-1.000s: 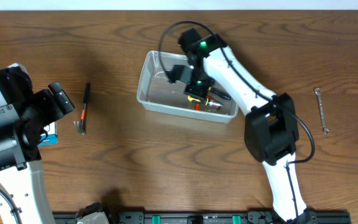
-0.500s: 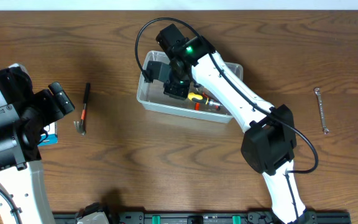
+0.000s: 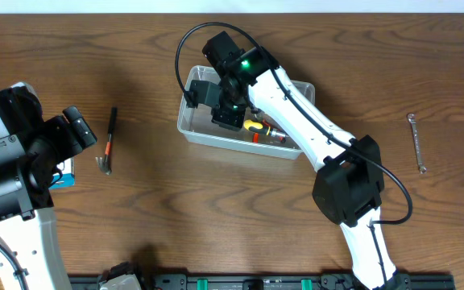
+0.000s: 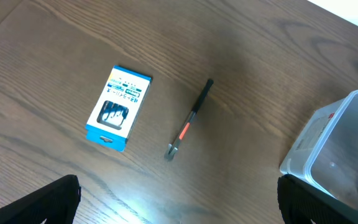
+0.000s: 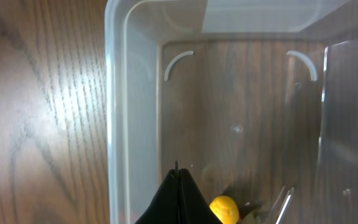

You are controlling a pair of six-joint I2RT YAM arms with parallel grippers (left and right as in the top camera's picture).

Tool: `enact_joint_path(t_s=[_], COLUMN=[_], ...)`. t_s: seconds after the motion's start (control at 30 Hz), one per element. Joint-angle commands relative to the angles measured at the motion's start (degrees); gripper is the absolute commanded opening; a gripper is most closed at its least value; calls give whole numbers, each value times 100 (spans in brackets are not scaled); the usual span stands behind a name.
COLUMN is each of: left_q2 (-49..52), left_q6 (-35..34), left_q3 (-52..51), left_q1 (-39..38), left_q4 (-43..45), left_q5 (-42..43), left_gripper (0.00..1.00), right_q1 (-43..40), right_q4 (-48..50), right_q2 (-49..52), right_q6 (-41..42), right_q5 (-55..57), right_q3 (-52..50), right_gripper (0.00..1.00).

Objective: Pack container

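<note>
Dark wood-grain table; pale strip along its far edge; soft glare.

In the past second I have swung my right pincer leftward along the container, from above its middle to over its left end. The yellow-handled tool that sat under my fingers then now shows just to their right. My arm has shifted with the move, so it no longer hides the container's far right corner, which has come into the overhead view.
</note>
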Motion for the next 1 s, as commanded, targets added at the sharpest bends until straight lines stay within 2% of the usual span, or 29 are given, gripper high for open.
enact_joint_path(t_s=[0.0,0.6,0.97], left_q2=[17,17,17], left_q6=[96,96,96], left_q3=[127,127,127], left_q1=[35,35,35], left_q4=[-35,-35,-35], left_q5=[-11,-11,-11], left_gripper=[98,98,98], right_q1=[37,15,15], right_q4=[-105,-450,-874], right_q2=[111,245,245], right_q6=[-50,-72,-549], right_q5=[-111,-120,-385], right_q3=[44,-87,-136], right_gripper=[1,1,1])
